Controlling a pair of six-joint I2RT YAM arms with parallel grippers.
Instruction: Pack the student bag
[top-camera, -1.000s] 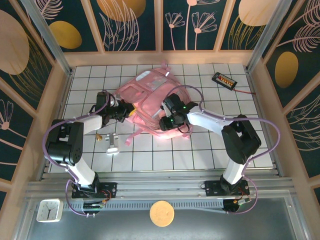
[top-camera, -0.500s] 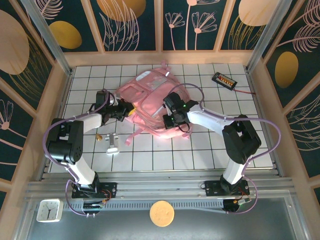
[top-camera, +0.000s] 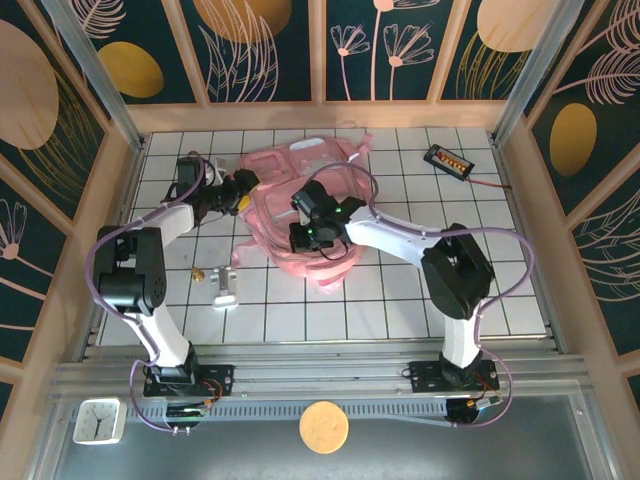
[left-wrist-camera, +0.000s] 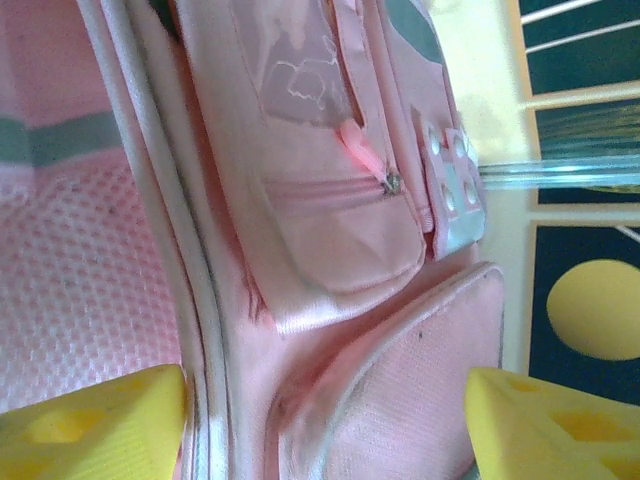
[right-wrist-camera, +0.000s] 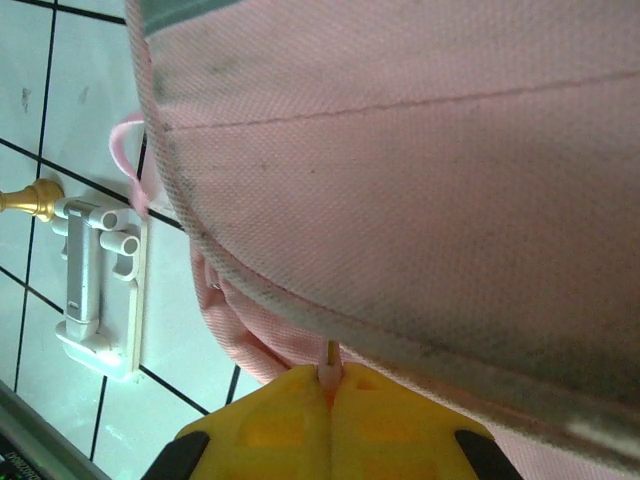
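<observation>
Student bag: The student bag lay on the white tiled table with one gripper at each side of it. Its fabric was bunched at the near end.

Left gripper: The left gripper stood at the left edge of the bag. Its yellow fingers were spread wide, and the piped seam of the bag ran between them without being squeezed. I judge it was placed there to catch or steady that edge.

Right gripper: The right gripper was on the near middle of the bag. Its fingers were pressed together and pinched a small pink tab under the bag's rim. The view was very close, so the tab was perhaps a zip pull, but I cannot be sure.

Reason for the grip: Probably one arm held the bag in place while the other pulled, so that the bag would open and not slide.

Front pocket: Its zip looked closed, with the pink pull lying at the end of the zip line.

Loose things: A white holder and a small brass piece lay to the near left of the bag, well apart from it. A black device lay to its far right.

Stage: This seemed to be the opening step, and nothing had yet gone inside as far as I could see.
</observation>
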